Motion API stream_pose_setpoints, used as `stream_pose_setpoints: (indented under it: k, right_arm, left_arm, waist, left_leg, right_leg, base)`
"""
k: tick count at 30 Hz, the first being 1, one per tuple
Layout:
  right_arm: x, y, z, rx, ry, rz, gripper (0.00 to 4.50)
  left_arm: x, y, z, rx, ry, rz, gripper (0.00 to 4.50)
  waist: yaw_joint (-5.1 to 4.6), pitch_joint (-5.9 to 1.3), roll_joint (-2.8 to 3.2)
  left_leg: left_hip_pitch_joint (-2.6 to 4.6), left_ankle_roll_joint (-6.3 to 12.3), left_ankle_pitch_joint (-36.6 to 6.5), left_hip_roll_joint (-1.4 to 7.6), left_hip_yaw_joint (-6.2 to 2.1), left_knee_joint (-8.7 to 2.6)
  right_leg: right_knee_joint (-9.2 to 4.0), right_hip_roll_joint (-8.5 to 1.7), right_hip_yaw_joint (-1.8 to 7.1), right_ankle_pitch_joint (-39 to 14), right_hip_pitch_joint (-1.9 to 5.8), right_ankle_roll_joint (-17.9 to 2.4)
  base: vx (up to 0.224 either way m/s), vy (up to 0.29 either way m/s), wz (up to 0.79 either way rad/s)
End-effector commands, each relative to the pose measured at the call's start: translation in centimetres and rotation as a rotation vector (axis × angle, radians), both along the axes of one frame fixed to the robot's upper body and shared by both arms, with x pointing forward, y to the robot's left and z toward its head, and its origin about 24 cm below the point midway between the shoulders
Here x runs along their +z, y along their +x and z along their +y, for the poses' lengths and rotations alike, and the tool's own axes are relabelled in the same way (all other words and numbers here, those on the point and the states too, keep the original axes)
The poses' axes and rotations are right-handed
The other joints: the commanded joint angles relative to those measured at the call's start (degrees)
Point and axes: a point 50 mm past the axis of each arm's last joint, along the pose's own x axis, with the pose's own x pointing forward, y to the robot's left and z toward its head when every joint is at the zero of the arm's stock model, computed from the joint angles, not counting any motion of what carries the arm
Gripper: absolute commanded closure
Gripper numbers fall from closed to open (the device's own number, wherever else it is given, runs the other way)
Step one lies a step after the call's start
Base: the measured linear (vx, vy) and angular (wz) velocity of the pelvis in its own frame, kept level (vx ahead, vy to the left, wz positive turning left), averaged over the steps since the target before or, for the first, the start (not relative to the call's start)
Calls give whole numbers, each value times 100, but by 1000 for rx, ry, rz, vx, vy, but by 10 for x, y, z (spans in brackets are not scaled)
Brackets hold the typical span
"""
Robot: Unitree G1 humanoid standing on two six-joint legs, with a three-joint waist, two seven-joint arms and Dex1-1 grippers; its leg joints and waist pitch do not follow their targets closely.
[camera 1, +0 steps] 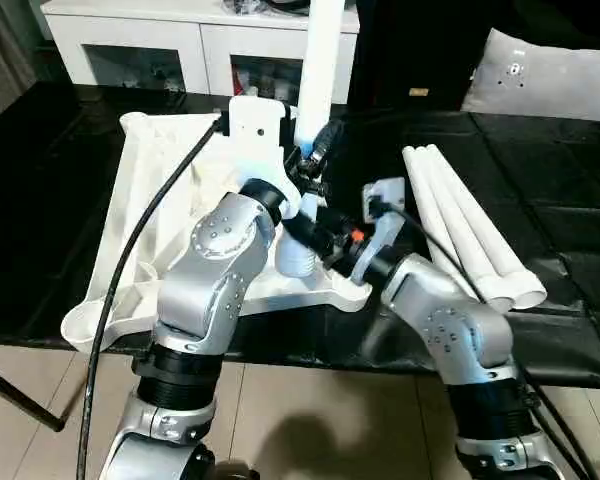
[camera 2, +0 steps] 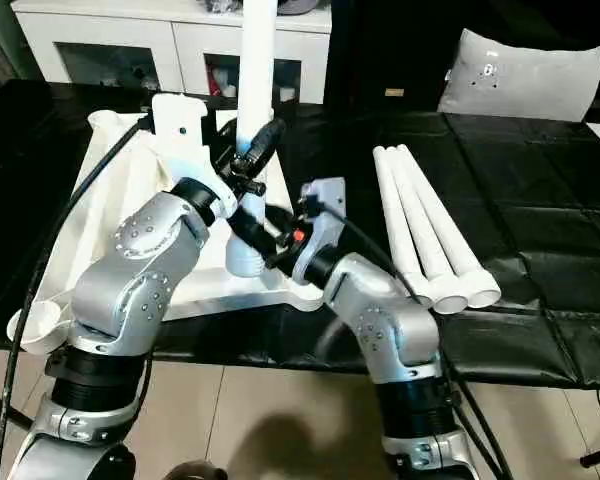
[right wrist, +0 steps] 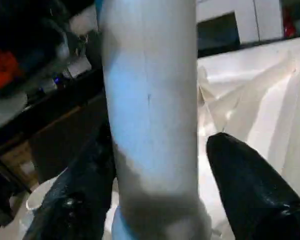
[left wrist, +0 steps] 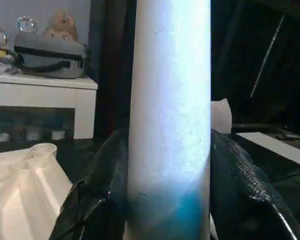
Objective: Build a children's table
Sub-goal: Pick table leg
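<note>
Both silver forearms reach forward and converge at the middle. The left gripper has its jaws clamped against the sides of an upright leg. Lower down, the right gripper straddles that same leg, one finger standing slightly clear.

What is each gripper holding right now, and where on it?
The left gripper clamps the upright leg around the middle of its shaft, above the tabletop socket. The right gripper straddles the same leg lower down, with a gap at one finger: no firm grip.
</note>
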Motion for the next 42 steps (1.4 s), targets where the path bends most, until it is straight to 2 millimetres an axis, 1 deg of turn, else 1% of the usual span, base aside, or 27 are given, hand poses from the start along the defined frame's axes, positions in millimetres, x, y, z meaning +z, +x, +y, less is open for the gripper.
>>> stream_pose_setpoints:
  k: [1,4,7,14,17,20,21,22,25,26,27,28,30,31,32,33,35,36,37,39,40,42]
  right_arm:
    - [3,1,0,12,13,2,197]
    - [5,2,0,17,24,-13,219]
    - [5,3,0,9,-9,-27,248]
    - [4,0,-2,62,4,-30,259]
    - [4,0,-2,64,4,-31,259]
    - [5,-1,-4,79,11,-35,259]
    - [5,-1,-5,87,14,-38,259]
    - [6,-2,-6,94,16,-39,259]
    - [8,-2,-13,122,20,-44,259]
    - [10,-2,-19,136,18,-60,259]
    - [10,-2,-19,136,18,-60,261]
    - [11,-1,-21,140,15,-69,261]
    - [12,1,-29,138,11,-82,261]
    - [14,1,-36,155,13,-92,261]
    - [14,1,-37,160,13,-94,261]
    - [14,1,-37,163,13,-95,261]
    - [18,-3,-42,212,31,-105,261]
    - [21,-7,-46,274,51,-116,261]
    - [23,-10,-48,302,56,-124,261]
    - [24,-13,-50,344,58,-131,261]
    - [24,-14,-51,364,58,-132,261]
    - [25,-21,-54,434,64,-136,261]
  left_arm:
    - [4,-2,-4,-17,7,-21,267]
    - [3,-2,-5,-26,10,-22,267]
    - [4,-3,-7,-34,9,-23,267]
    - [4,-2,-7,-42,-1,-20,267]
    - [4,-2,-7,-43,-4,-18,267]
    - [3,-2,-7,-51,-8,-7,267]
    - [2,-2,-8,-58,-12,1,211]
    - [2,-2,-8,-62,-19,7,197]
    - [0,-3,-5,-96,-49,32,191]
    - [-2,-1,-2,-123,-84,57,177]
    - [-2,-1,-2,-123,-84,57,154]
    - [-3,-1,0,-132,-100,68,154]
    - [-4,-1,2,-189,-131,86,147]
    - [-3,-5,2,-260,-151,87,147]
    - [-3,-5,2,-270,-154,87,121]
    - [-3,-5,2,-276,-155,87,111]
    - [-3,-9,1,-347,-189,100,109]
    - [-2,-12,0,-403,-191,96,106]
    - [-2,-14,0,-437,-199,106,94]
    - [-3,-17,0,-501,-209,121,67]
    - [-2,-18,0,-528,-215,125,66]
    - [0,-22,0,-616,-251,135,67]
  waist:
    - [-16,-387,-38]
    - [-10,-389,-41]
    - [-14,-385,-43]
    - [-7,-393,-30]
    - [-5,-394,-41]
    - [-6,-393,-39]
    - [-2,-399,-41]
    - [-4,-396,-38]
    - [3,-396,-44]
    - [8,-395,-40]
    - [10,-395,-40]
    - [14,-395,-39]
    - [13,-396,-58]
    - [18,-394,-54]
    - [25,-393,-42]
    - [28,-396,-44]
    - [27,-402,-53]
    - [32,-399,-53]
    - [39,-398,-57]
    - [43,-400,-49]
    - [39,-394,-59]
    - [41,-390,-60]
  left_leg:
    - [82,-70,-371,371,-112,-375]
    - [79,-52,-356,366,-107,-370]
    - [78,-58,-358,364,-106,-369]
    - [78,-55,-357,367,-109,-363]
    - [74,-34,-329,360,-105,-356]
    - [77,-19,-336,363,-104,-353]
    - [76,-9,-300,360,-103,-349]
    - [75,-5,-297,357,-102,-347]
    - [69,34,-290,352,-97,-340]
    - [71,39,-294,358,-102,-340]
    - [73,30,-297,350,-98,-335]
    - [76,23,-314,355,-97,-334]
    - [74,45,-304,351,-93,-334]
    - [75,70,-292,343,-89,-329]
    - [79,86,-290,357,-87,-329]
    - [78,92,-280,356,-88,-325]
    - [73,135,-261,346,-84,-317]
    - [71,150,-263,345,-84,-315]
    - [72,195,-281,348,-81,-311]
    - [70,215,-247,346,-83,-307]
    - [68,239,-256,344,-81,-308]
    - [65,253,-264,344,-79,-307]
  right_leg:
    - [-395,-636,262,170,258,-769]
    - [-397,-640,266,179,261,-775]
    - [-400,-636,266,168,260,-775]
    - [-395,-637,265,201,268,-785]
    - [-393,-636,266,255,274,-800]
    - [-396,-633,266,244,271,-818]
    - [-388,-635,266,284,276,-828]
    - [-386,-631,267,295,275,-835]
    - [-387,-633,263,323,288,-877]
    - [-387,-639,262,306,285,-890]
    - [-383,-629,259,292,285,-906]
    - [-385,-631,257,259,281,-927]
    - [-388,-629,256,248,284,-942]
    - [-391,-631,257,228,281,-956]
    - [-390,-627,260,205,272,-965]
    - [-385,-624,257,219,273,-967]
    - [-376,-626,251,267,290,-1000]
    - [-384,-626,253,254,290,-1006]
    - [-389,-626,255,213,297,-1016]
    - [-378,-616,248,196,290,-1017]
    - [-392,-610,248,159,283,-1027]
    - [-396,-612,251,108,286,-1043]
  base:
    - [0,0,0]
    - [0,0,0]
    - [0,0,0]
    - [0,0,0]
    - [0,0,0]
    - [0,0,0]
    - [0,0,0]
    - [0,0,0]
    - [0,0,0]
    - [0,0,0]
    - [0,0,0]
    - [0,0,0]
    - [0,0,0]
    - [0,0,0]
    - [0,0,0]
    - [0,0,0]
    - [0,0,0]
    - [0,0,0]
    - [0,0,0]
    - [0,0,0]
    - [0,0,0]
    - [0,0,0]
